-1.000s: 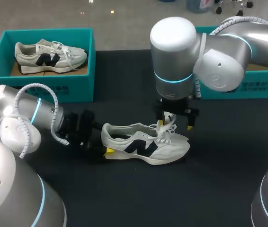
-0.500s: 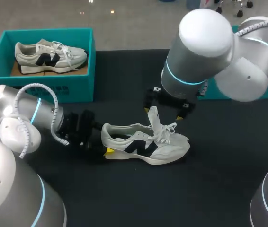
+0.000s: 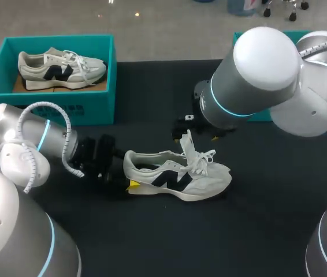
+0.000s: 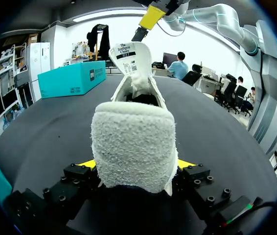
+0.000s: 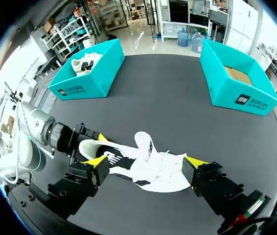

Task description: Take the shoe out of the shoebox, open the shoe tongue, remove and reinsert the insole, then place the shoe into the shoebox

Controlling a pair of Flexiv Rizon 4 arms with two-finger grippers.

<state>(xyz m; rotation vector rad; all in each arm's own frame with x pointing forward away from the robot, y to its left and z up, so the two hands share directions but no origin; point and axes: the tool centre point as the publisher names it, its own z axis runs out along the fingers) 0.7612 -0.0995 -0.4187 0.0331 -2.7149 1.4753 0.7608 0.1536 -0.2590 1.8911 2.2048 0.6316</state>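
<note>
A robotics lab: the left arm [image 3: 30,138] and right arm [image 3: 256,86] flank a black desk [image 3: 267,231] set with teal shoeboxes [image 3: 54,109].

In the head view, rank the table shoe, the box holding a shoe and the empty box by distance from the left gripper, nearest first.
1. shoe on the table, heel held in the left gripper
2. box holding a shoe, rear left
3. empty box, rear right

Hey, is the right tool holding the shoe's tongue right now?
No, the right tool is open, its fingers wide apart above the shoe, and the raised tongue stands free between them.
</note>
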